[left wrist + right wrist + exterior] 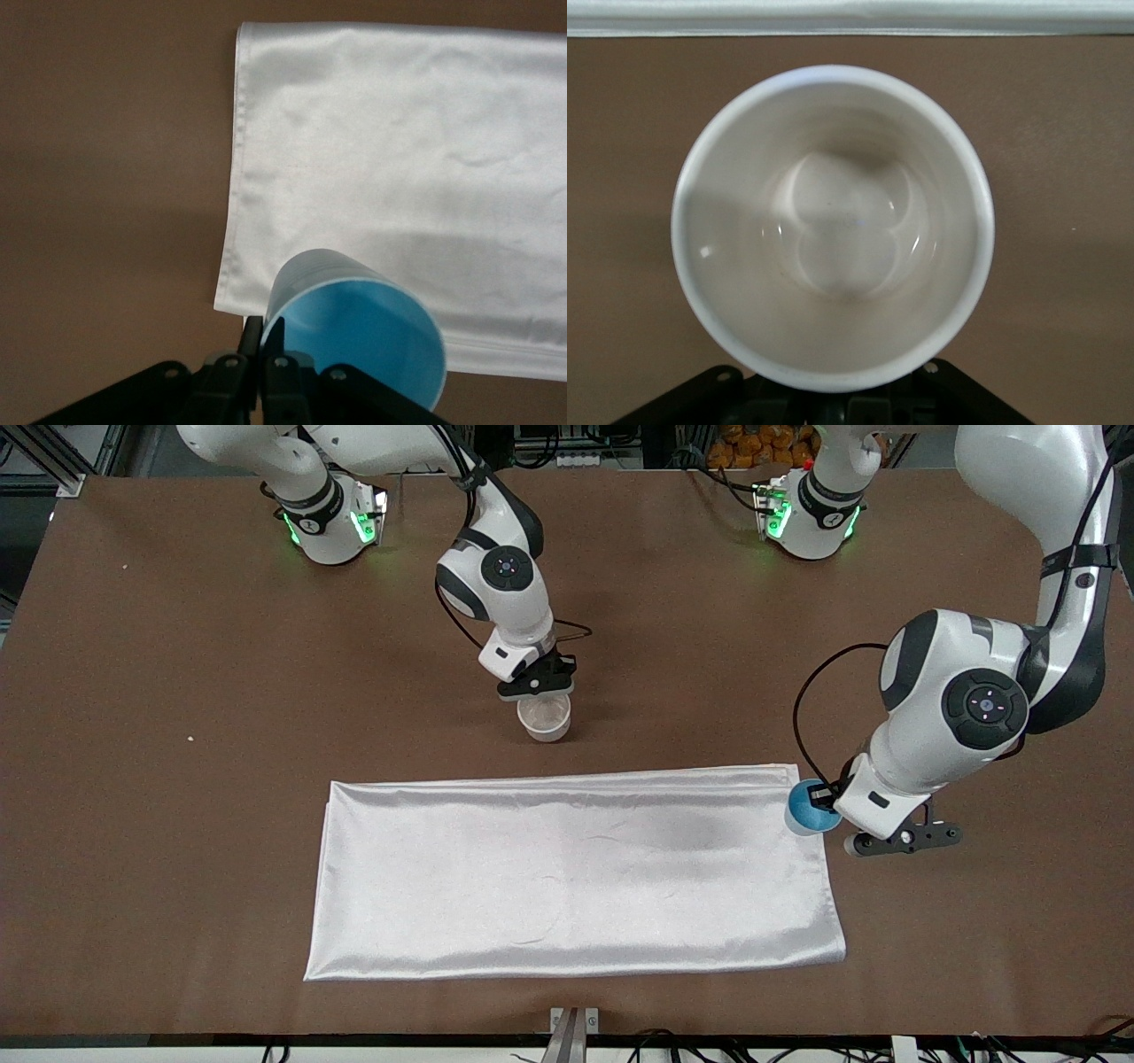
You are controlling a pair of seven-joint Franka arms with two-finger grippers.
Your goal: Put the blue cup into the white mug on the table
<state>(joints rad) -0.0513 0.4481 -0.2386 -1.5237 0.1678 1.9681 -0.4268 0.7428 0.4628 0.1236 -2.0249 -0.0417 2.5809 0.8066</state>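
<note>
The blue cup (pixel 808 808) hangs tilted in my left gripper (pixel 826 801), over the corner of the white cloth at the left arm's end of the table (pixel 177 691). In the left wrist view the gripper (pixel 266 335) is shut on the wall of the cup (pixel 354 328), with one finger (pixel 252 332) outside it and one inside. The white mug (pixel 544 717) stands upright at mid-table, on or just above the brown surface. My right gripper (pixel 538 689) is at its rim. In the right wrist view the mug (pixel 833 221) is empty and hides the fingertips.
A shiny white cloth (pixel 576 868) lies flat, nearer the front camera than the mug. Its corner shows in the left wrist view (pixel 399 133) and its edge in the right wrist view (pixel 833 16). Bare brown table surrounds it.
</note>
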